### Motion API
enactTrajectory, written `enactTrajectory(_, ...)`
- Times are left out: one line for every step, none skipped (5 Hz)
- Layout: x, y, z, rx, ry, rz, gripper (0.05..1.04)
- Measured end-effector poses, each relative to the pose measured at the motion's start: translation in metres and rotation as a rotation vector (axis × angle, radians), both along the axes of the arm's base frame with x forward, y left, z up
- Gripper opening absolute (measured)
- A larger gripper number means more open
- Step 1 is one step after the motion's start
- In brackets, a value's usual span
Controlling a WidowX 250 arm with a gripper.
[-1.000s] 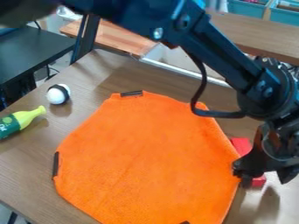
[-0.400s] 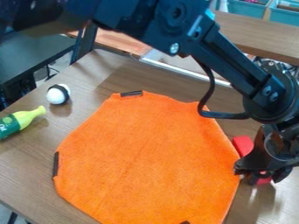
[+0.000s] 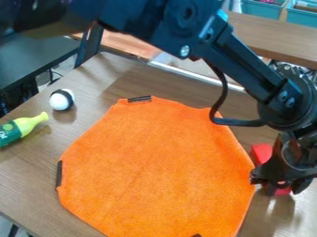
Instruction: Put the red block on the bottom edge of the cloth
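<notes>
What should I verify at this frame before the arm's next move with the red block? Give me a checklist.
1. Pincer at the red block: ok.
2. Block firmly gripped: cannot tell.
3. Block on the bottom edge of the orange cloth: not ok, it's off the cloth's right side.
4. Cloth spread out: ok.
5. Landing spot fully visible: not ok, the picture's border cuts off the cloth's bottom.
6. Bottle and white ball away from the block: ok, both left of the cloth.

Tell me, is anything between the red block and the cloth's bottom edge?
Nothing visible blocks the way. The hand holds the red block beside the cloth; a small black strip shows at the bottom edge.
</notes>
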State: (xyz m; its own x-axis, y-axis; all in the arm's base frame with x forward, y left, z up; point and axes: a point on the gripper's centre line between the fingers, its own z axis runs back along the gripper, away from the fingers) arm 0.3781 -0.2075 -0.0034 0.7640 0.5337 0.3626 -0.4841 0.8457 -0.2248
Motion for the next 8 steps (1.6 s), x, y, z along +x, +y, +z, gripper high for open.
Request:
enactTrajectory(0.001,0.001,-0.001,0.034,-0.035,-0.081,0.532)
enactTrajectory(-0.001,0.000,0.003,0.032,-0.058,-0.141,0.532)
enactTrajectory(-0.009,0.003,0.025,0.007,-0.099,-0.162,0.532)
enactTrajectory(-0.022,0.010,0.041,-0.036,-0.127,-0.182,0.532)
enactTrajectory(-0.029,0.033,0.058,-0.086,-0.154,-0.152,0.532)
enactTrajectory(-0.042,0.054,0.063,-0.117,-0.138,-0.131,0.532)
enactTrajectory(-0.054,0.077,0.055,-0.161,-0.085,-0.107,0.532)
enactTrajectory(-0.068,0.101,0.055,-0.178,-0.072,-0.083,0.532)
